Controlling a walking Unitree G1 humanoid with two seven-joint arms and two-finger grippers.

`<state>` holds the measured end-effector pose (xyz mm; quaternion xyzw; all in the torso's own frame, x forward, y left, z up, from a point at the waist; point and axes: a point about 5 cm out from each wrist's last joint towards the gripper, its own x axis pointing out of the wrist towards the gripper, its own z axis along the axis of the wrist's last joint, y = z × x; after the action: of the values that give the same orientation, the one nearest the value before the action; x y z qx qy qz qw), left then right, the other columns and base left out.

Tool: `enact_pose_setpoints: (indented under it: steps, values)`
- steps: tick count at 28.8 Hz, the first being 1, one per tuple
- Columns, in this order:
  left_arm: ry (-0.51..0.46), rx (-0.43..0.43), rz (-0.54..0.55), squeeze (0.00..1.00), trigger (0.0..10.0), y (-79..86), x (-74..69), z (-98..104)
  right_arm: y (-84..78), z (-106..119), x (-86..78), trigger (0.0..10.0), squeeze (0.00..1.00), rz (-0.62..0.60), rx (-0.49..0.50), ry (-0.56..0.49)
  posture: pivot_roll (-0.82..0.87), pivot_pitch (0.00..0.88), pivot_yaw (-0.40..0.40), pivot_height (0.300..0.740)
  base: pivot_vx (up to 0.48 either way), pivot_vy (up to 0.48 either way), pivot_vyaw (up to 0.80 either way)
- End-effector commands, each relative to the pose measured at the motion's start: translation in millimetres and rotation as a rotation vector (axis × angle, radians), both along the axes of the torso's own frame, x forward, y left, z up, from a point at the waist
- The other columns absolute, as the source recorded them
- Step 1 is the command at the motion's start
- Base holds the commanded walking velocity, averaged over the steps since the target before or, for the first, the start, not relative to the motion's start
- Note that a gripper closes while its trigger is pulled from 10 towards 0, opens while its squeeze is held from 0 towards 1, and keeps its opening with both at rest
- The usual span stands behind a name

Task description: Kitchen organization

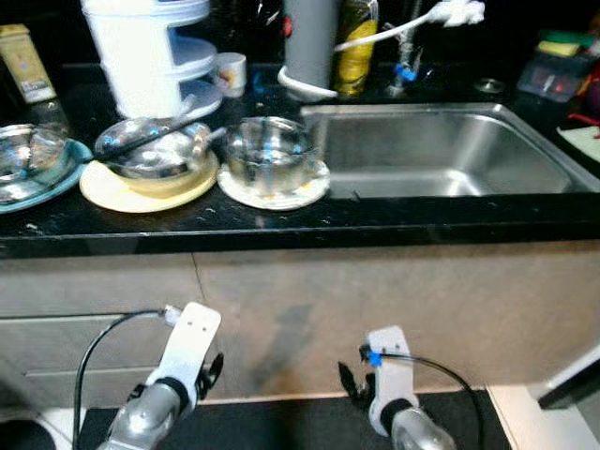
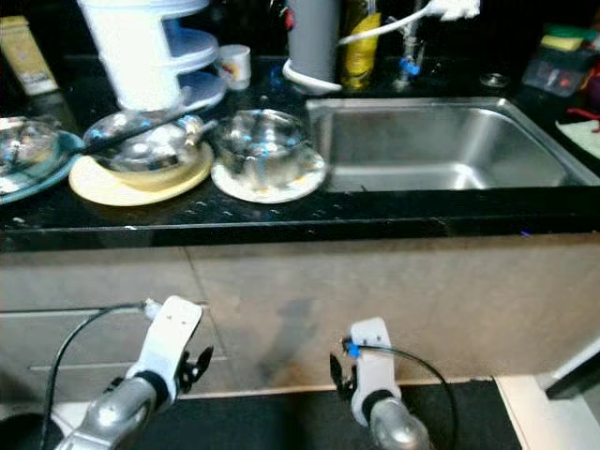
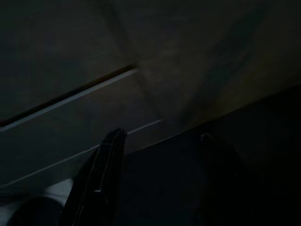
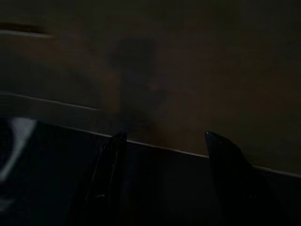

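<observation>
On the black counter (image 1: 281, 225) a steel bowl (image 1: 270, 150) sits on a white plate (image 1: 281, 194), just left of the steel sink (image 1: 450, 150). Left of it, a second steel bowl (image 1: 155, 150) with a dark utensil across it rests on a yellow plate (image 1: 141, 194). A glass bowl (image 1: 28, 155) on a teal plate stands at the far left. Both arms hang low before the cabinet front, well below the counter. My left gripper (image 1: 211, 370) is open, and so is my right gripper (image 1: 352, 384); nothing is between either pair of fingers.
A white tiered container (image 1: 145, 52), a small cup (image 1: 230, 72), a grey cylinder (image 1: 309, 42), a yellow bottle (image 1: 356, 42) and a faucet line the counter's back. A container with sponges (image 1: 558, 66) stands right of the sink. Drawer fronts (image 1: 56, 347) lie at lower left, a dark mat (image 1: 281, 422) underfoot.
</observation>
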<state>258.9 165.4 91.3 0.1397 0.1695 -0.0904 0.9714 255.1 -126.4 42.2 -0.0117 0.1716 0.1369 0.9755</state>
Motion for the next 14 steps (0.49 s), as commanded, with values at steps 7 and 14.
enact_pose_setpoints:
  steps: [7,14]
  values:
    - [0.027,0.0,-0.006,0.0,10.0,-0.4,-3.3,-4.9,-7.0,-3.6,-2.1,10.0,0.0,-0.02,-0.013,0.016,-0.05,0.163,-0.019,0.74,0.0,0.387,0.0]
    - [0.029,0.001,-0.01,0.0,10.0,0.7,-3.7,-4.0,-6.0,-4.0,-2.6,10.0,0.0,-0.02,-0.009,0.017,-0.05,0.165,-0.015,0.74,0.0,0.389,0.0]
